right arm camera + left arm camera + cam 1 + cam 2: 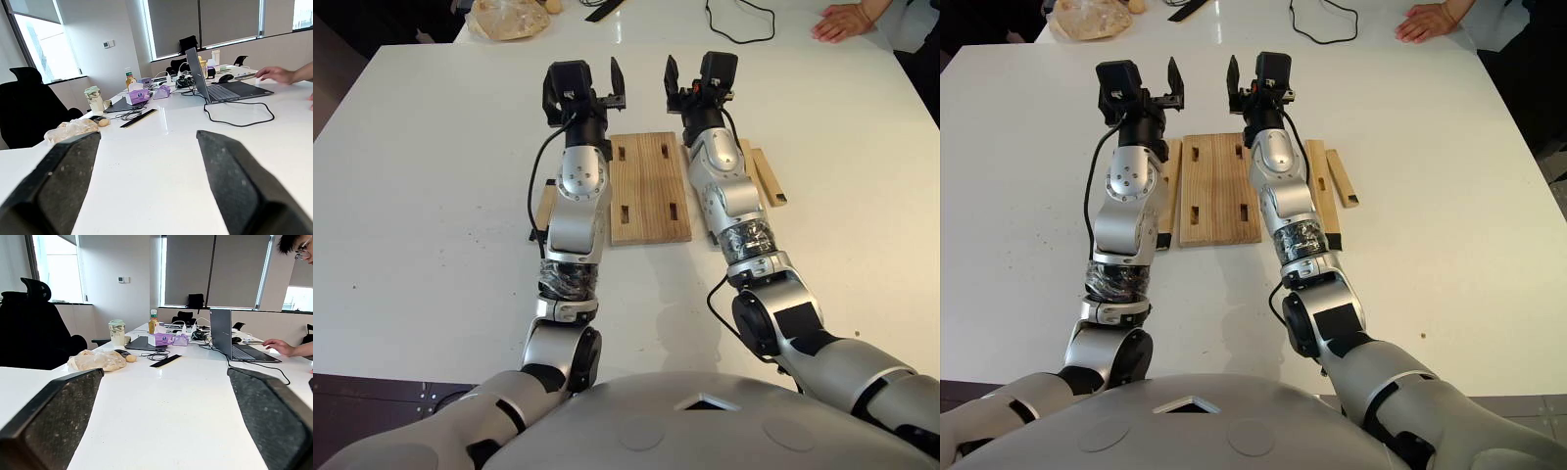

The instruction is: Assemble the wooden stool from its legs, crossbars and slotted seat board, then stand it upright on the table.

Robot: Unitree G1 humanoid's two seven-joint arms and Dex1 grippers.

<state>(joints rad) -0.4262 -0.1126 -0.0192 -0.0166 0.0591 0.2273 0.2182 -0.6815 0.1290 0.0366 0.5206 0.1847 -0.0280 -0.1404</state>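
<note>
The slotted seat board lies flat on the white table, between my two forearms. Wooden sticks lie right of the board, one partly under my right arm. Another wooden piece pokes out from under my left arm. My left gripper hovers just beyond the board's far left corner, open and holding nothing; its pads stand wide apart. My right gripper is beyond the far right corner, open too, with pads spread and nothing between them.
On the table's far side are a clear bag of food, a black strip and a looped black cable. A person's hand rests at the far right by a laptop. Bare tabletop lies to the left and right.
</note>
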